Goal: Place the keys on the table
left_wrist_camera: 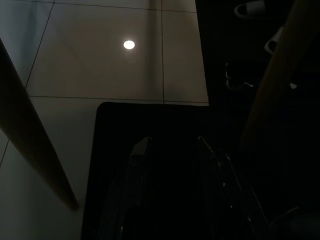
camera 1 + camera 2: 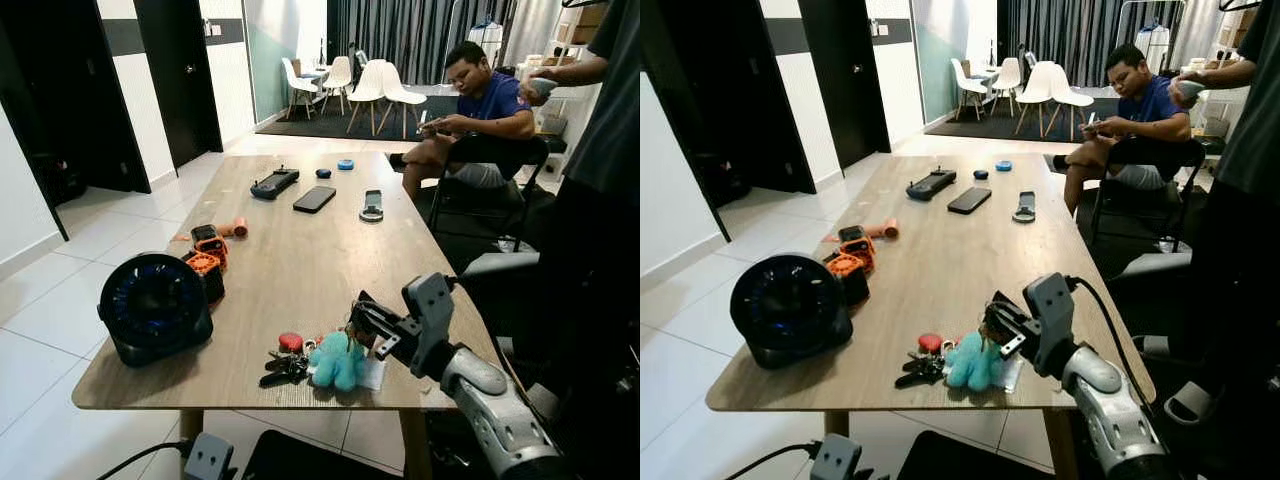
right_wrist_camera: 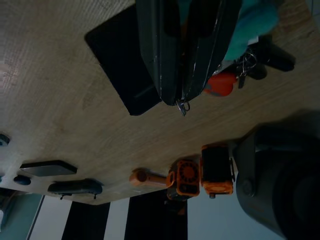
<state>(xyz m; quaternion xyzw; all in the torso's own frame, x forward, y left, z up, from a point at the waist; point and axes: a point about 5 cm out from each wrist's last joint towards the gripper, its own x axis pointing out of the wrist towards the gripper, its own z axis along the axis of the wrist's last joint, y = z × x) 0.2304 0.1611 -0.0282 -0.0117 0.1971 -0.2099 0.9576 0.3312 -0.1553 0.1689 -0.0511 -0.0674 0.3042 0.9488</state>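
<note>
Our right claw (image 2: 992, 322) hangs well above the desk (image 2: 940, 270), fingers pinched on a small metal ring; the keys (image 2: 924, 368) and teal plush already lie on the desk's near edge; we judge only release remains.

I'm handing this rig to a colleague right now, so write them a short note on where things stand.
Right gripper: well above the near edge of the table, fingers pinched on a small metal ring of the keys.
Left gripper: hanging idle just off the near edge of the table, over the floor.
Keys: the bunch, with its red tag and teal plush charm, already lies on the tabletop near the front edge, beside the round black fan.
Done: keys brought to the table and set down.
Left: open the right gripper to release the ring, then draw the arm back.
</note>
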